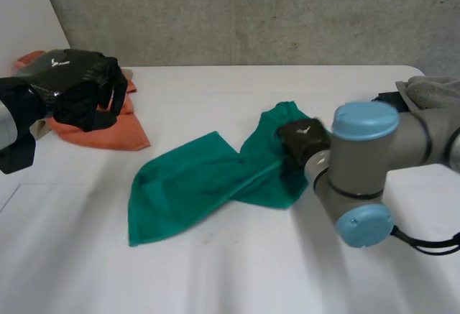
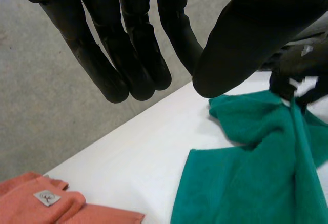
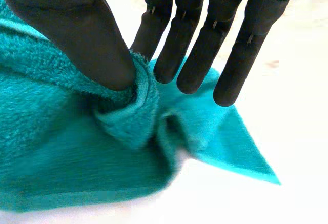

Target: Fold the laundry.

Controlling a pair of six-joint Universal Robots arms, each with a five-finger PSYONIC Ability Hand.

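Note:
A green towel [image 1: 208,177] lies crumpled and partly bunched in the middle of the white table [image 1: 237,271]. My right hand [image 1: 302,138] rests on the towel's right end. In the right wrist view the thumb and a finger of my right hand [image 3: 195,39] pinch a raised fold of the green towel [image 3: 77,152], near a loose corner. My left hand [image 1: 79,88] hovers over an orange cloth [image 1: 108,131] at the far left. In its own view my left hand [image 2: 133,44] has straight fingers and holds nothing, with the green towel [image 2: 246,183] beyond its thumb.
The orange cloth [image 2: 41,203], with a small white label, lies folded near the table's back left edge. A grey cloth [image 1: 431,91] sits at the far right, behind my right arm. A concrete wall runs along the table's far edge.

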